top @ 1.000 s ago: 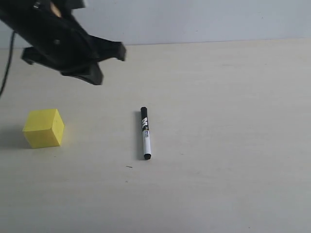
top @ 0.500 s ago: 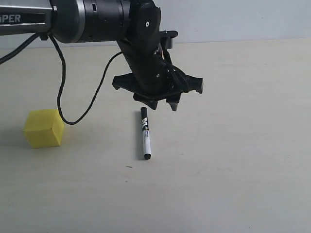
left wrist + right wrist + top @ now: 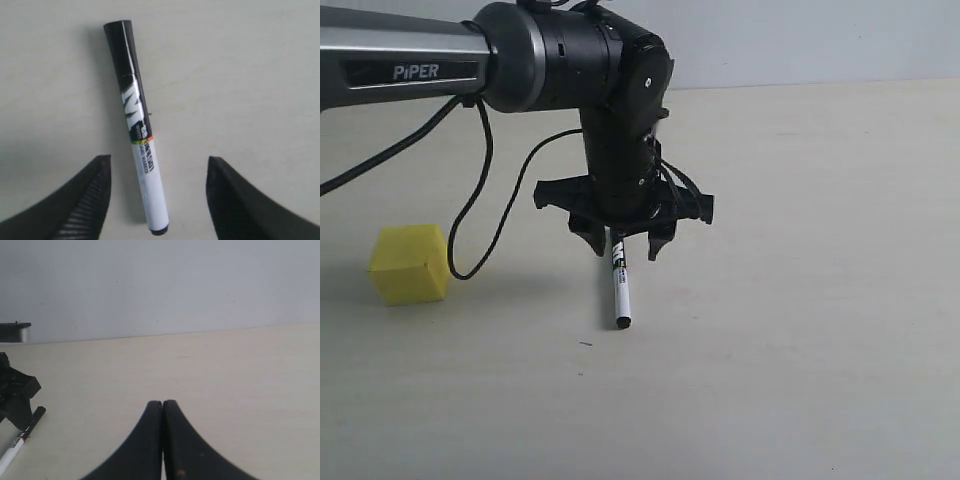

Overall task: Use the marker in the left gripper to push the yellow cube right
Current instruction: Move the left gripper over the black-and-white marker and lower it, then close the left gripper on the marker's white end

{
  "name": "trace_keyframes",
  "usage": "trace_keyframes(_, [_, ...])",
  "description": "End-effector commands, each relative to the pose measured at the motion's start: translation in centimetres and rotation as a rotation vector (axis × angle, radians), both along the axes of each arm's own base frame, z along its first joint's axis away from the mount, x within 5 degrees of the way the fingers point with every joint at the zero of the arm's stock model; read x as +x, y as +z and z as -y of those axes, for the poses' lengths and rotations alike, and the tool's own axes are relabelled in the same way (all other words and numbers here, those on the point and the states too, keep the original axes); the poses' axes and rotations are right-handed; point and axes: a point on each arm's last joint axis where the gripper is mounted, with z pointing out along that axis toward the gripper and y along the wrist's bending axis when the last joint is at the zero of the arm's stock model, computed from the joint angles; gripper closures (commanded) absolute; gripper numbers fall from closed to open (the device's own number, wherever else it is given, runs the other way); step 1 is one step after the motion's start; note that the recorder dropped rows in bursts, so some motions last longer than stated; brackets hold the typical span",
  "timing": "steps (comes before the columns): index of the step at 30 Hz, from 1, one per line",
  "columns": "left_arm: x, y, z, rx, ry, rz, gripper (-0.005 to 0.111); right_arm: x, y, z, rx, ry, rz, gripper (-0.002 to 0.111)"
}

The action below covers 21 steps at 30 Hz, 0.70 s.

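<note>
The marker (image 3: 619, 290) lies flat on the pale table, white barrel with black cap and black end. My left gripper (image 3: 626, 250) hangs open just above its far half, one finger on each side, touching nothing. In the left wrist view the marker (image 3: 140, 135) runs between the two spread fingers (image 3: 85, 200), with gaps on both sides. The yellow cube (image 3: 411, 264) rests on the table well to the left, apart from arm and marker. My right gripper (image 3: 163, 405) is shut and empty; its view catches the marker (image 3: 20, 440) at the lower left edge.
A loose black cable (image 3: 485, 210) loops down from the PiPER arm (image 3: 420, 70) and hangs close to the cube's right side. The table (image 3: 800, 300) stretches bare to the right and front. A light wall (image 3: 160, 285) stands behind the table's far edge.
The left arm swung in from the upper left and came down over the marker. Its open fingers now straddle the marker's far half. Marker and cube have not moved.
</note>
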Motion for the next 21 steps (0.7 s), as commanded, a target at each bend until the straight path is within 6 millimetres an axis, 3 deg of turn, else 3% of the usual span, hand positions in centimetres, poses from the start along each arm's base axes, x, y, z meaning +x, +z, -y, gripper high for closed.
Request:
trace_keyframes(1, [0.3,-0.5,0.5,0.000,0.039,-0.037,0.051,0.0,-0.1,0.0,-0.005,-0.003,0.005,0.108])
trace_keyframes(14, [0.8,-3.2,0.4,0.058,0.091,-0.096,0.051,0.0,-0.1,0.0,-0.005,-0.003,0.005,0.108])
trace_keyframes(21, [1.2,-3.6,0.1,0.060,0.098,-0.093,0.052,0.0,-0.1,0.0,-0.005,-0.003,0.005,0.108])
